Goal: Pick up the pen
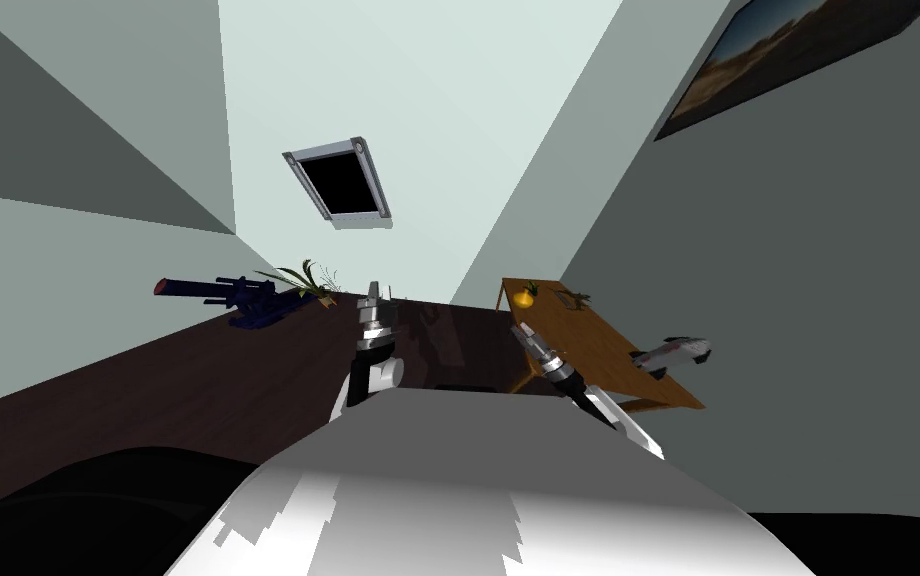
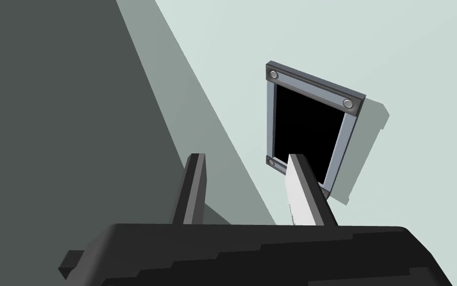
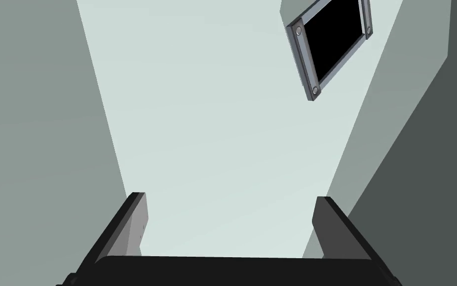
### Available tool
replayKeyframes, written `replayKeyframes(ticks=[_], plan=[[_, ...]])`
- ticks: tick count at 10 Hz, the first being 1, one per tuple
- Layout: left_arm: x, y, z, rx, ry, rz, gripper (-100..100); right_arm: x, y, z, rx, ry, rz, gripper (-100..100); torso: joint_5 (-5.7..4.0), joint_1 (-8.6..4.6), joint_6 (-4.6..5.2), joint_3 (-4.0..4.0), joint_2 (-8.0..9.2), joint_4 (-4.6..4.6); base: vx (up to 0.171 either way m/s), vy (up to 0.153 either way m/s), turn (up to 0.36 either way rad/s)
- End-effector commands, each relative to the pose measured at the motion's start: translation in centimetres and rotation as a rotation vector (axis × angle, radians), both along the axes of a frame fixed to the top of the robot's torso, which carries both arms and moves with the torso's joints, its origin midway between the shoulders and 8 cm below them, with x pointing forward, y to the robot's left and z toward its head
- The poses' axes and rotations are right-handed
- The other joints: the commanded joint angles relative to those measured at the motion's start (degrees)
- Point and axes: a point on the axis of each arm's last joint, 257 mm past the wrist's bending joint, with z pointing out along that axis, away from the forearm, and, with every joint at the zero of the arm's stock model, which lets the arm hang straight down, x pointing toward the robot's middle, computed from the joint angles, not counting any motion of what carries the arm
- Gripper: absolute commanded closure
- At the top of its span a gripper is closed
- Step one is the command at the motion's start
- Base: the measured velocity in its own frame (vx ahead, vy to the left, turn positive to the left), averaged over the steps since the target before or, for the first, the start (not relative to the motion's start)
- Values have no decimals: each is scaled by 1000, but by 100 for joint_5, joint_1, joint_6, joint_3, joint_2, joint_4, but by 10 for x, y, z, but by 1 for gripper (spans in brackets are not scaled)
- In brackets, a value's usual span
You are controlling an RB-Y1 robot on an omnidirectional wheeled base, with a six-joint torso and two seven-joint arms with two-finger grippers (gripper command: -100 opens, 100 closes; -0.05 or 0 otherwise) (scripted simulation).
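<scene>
A wooden table (image 1: 608, 350) stands to my right against the grey wall. It carries a small yellow object (image 1: 524, 297), a small green plant (image 1: 578, 298) and a grey and white object (image 1: 673, 352) at its near end. My left gripper (image 1: 375, 295) is raised in front of my chest, left of the table, and its fingers (image 2: 195, 188) stand open with nothing between them. My right gripper (image 1: 520, 335) is raised beside the table's near left edge. It is open (image 3: 231, 196) and holds nothing.
A dark brown floor (image 1: 198, 380) stretches ahead and to the left. At its far edge by the wall lie a long dark blue object (image 1: 233, 295) and a green plant (image 1: 303, 278).
</scene>
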Motion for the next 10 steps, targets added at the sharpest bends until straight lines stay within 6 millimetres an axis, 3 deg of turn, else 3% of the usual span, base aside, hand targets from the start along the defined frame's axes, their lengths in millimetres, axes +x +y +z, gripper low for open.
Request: replayKeyframes(ticks=[1, 7, 8, 10], plan=[[0, 0, 0, 0, 0, 0, 0, -2, -2, -19, -72, 20, 12, -100, 0, 0, 0, 0, 0, 0, 74, 65, 22], [0, 0, 0, 0, 0, 0, 0, -20, -18, -94, -358, 107, 82, -100, -4, -20, 2, 4, 6, 1, 62, 41, 48], [0, 0, 0, 0, 0, 0, 0, -27, -28, -116, -437, 137, 103, -100, -5, -25, 2, 3, 6, 1, 70, 25, 88], [0, 0, 0, 0, 0, 0, 0, -36, -35, -136, -531, 155, 138, -100, -5, -27, 3, 4, 8, 1, 57, 17, 53]])
